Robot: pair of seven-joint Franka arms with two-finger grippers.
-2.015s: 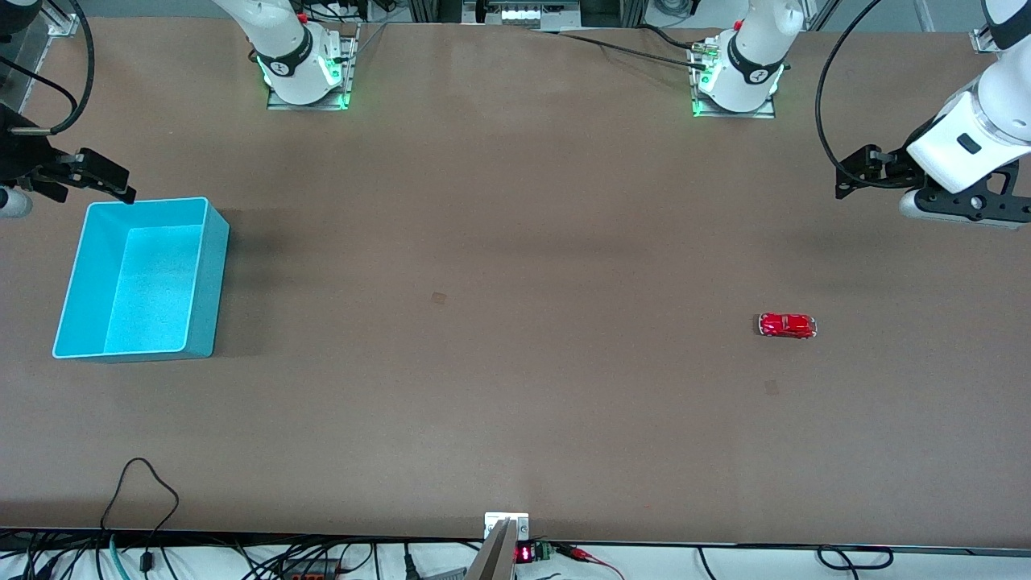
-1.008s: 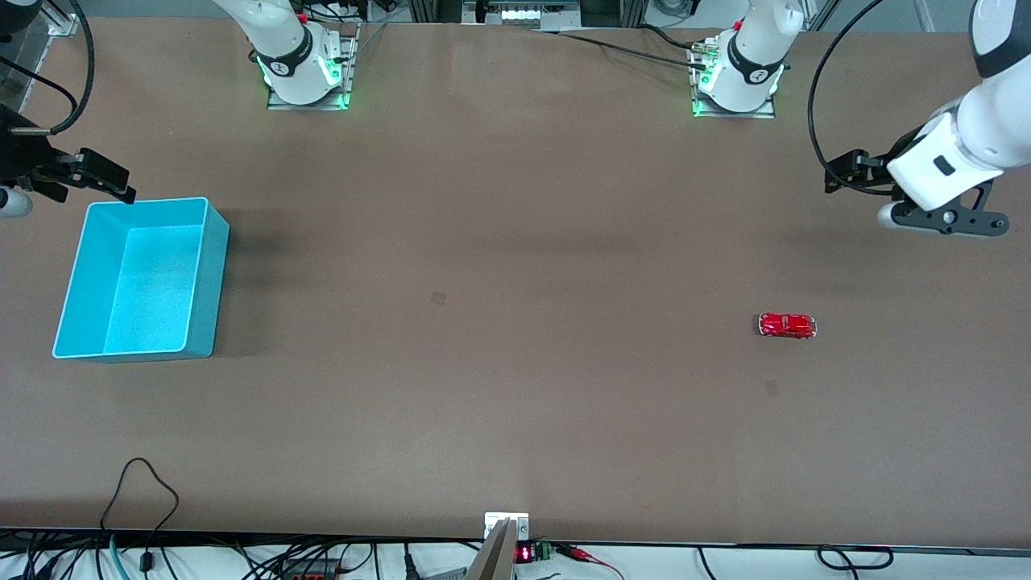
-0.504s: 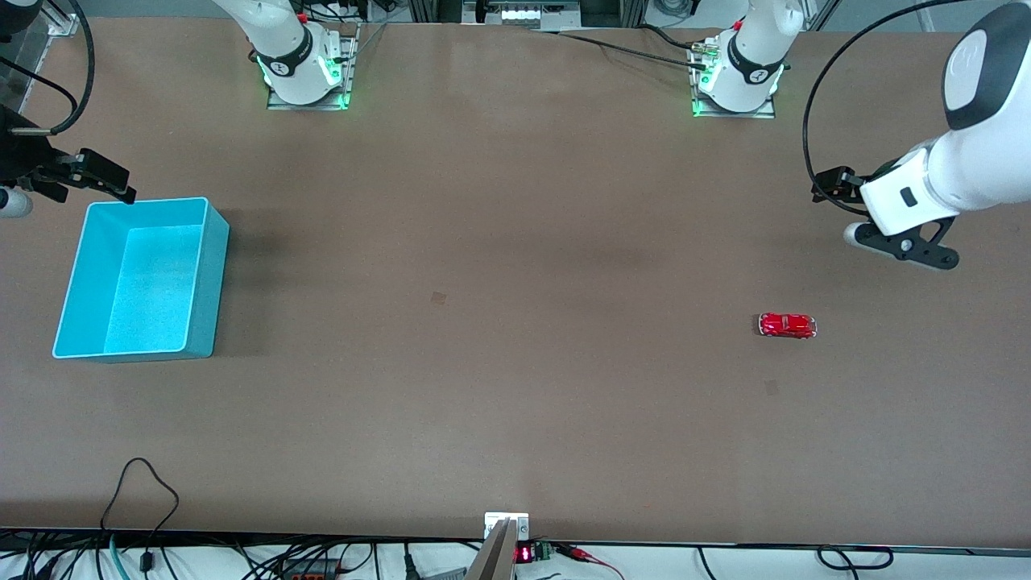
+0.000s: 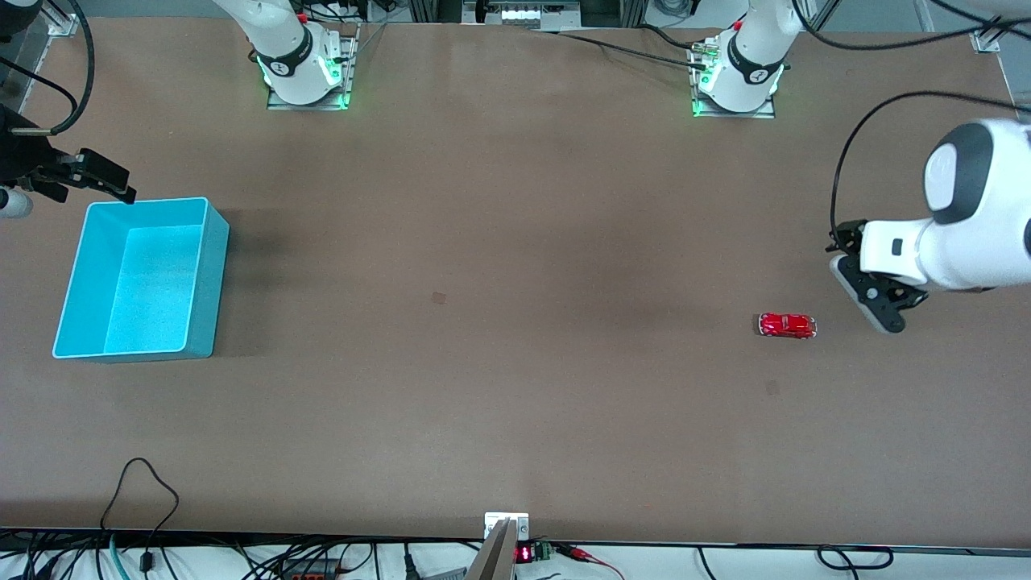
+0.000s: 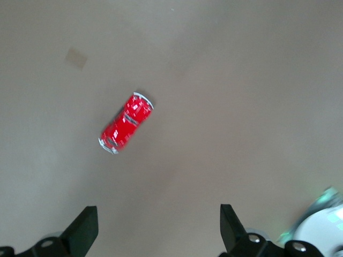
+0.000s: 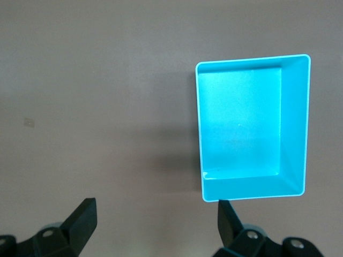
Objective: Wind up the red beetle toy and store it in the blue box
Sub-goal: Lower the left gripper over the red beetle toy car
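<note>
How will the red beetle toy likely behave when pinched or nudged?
The red beetle toy is a small car resting flat, so a nudge would probably roll it. Its glossy rounded shell looks slippery and may squirt from a pinch. Being tiny, it is probably light.

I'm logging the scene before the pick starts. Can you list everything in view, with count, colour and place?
Tiny glossy beetle-shaped toy car: one, red with silvery bumpers, on the table toward the left arm's end, wheels down.
Open-topped rectangular plastic box: one, light cyan-blue, on the table toward the right arm's end, nothing in it.
Table: one, brown, bearing both things, which lie far apart.
Cables: several, black, along the table edge nearest the front camera.
Left end effector: one, black, open, up over the table beside the toy car, holding nothing.
Right end effector: one, black, open, waiting over the table beside the box, holding nothing.
</note>
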